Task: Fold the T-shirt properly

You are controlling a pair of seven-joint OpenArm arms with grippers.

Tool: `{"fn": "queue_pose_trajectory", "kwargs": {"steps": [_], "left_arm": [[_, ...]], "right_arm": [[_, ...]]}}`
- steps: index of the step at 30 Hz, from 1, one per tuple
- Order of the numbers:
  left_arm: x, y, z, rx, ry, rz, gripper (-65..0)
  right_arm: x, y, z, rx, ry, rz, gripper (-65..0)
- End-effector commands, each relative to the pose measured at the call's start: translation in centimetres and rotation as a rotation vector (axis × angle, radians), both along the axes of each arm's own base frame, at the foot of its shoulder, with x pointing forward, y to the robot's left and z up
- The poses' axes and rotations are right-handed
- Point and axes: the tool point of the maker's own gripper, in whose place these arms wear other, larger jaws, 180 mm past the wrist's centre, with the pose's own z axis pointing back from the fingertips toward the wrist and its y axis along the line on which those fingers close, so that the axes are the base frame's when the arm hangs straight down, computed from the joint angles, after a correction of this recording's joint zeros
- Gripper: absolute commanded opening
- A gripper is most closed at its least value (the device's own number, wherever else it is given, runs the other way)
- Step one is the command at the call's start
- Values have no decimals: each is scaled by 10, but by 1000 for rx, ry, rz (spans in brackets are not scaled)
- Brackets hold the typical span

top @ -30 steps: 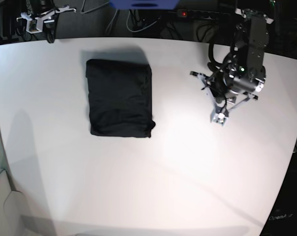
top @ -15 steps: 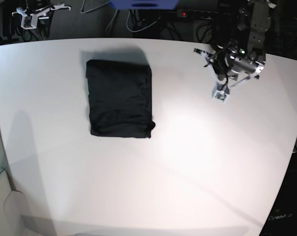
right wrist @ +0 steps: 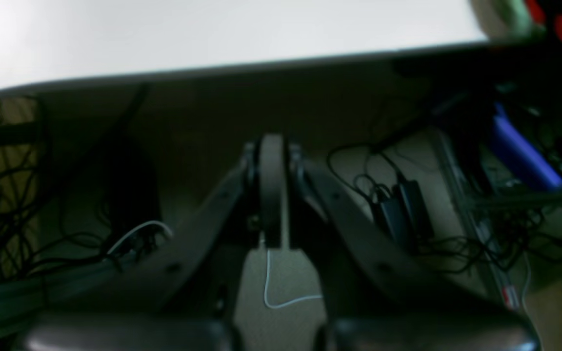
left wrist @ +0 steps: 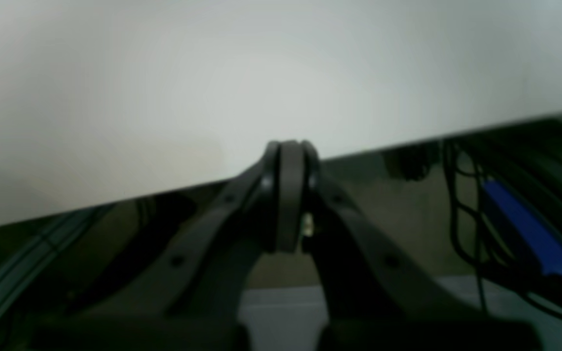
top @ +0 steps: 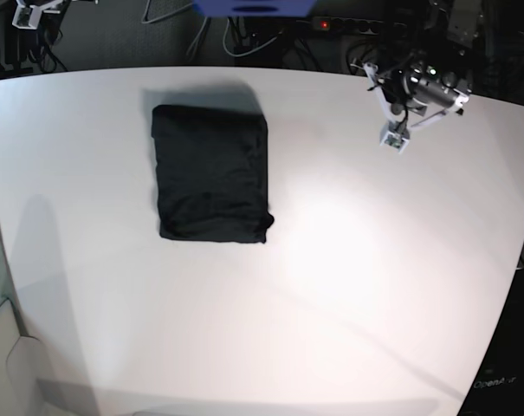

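Note:
The T-shirt (top: 211,173) lies folded into a compact dark rectangle on the left half of the white table (top: 348,260), with nothing touching it. My left gripper (top: 391,139) hangs shut and empty over the table's back right edge, far from the shirt. In the left wrist view its tips (left wrist: 290,148) are pressed together above the table edge. My right gripper (top: 25,15) is at the top left corner, behind the table. In the right wrist view its tips (right wrist: 271,144) are shut over the floor beyond the table edge.
Behind the table's back edge lie cables (top: 244,39), a power strip with a red light (top: 324,24) and a blue object (top: 253,7). More cables and a power adapter (right wrist: 400,209) lie on the floor. The table's right edge curves inward near the front.
Both arms have pulled back: the left gripper moved from the table's right part to its back edge, the right gripper slid further into the top left corner. The T-shirt has not moved.

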Motion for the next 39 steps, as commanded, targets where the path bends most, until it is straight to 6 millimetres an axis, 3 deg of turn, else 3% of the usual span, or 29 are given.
{"fn": "queue_pose_trajectory", "kwargs": {"steps": [1, 8, 14, 18, 24, 39], "left_arm": [[2, 6, 5, 21, -22, -4, -650], [-20, 3, -5, 17, 38, -9, -650], [-26, 6, -15, 21, 74, 3, -650], [-37, 7, -43, 17, 123, 11, -650], [-75, 0, -99, 3, 236, -24, -650], [-112, 21, -159, 17, 303, 33, -650]], "right_arm": [[-3, -6, 8, -14, -25, -8, -650], [-29, -5, -33, 83, 25, -125, -650], [-28, -1, -40, 105, 27, -129, -650], [-24, 4, -49, 135, 26, -145, -650], [-30, 24, -84, 211, 91, -156, -650], [-14, 40, -103, 263, 108, -142, -650]]}}
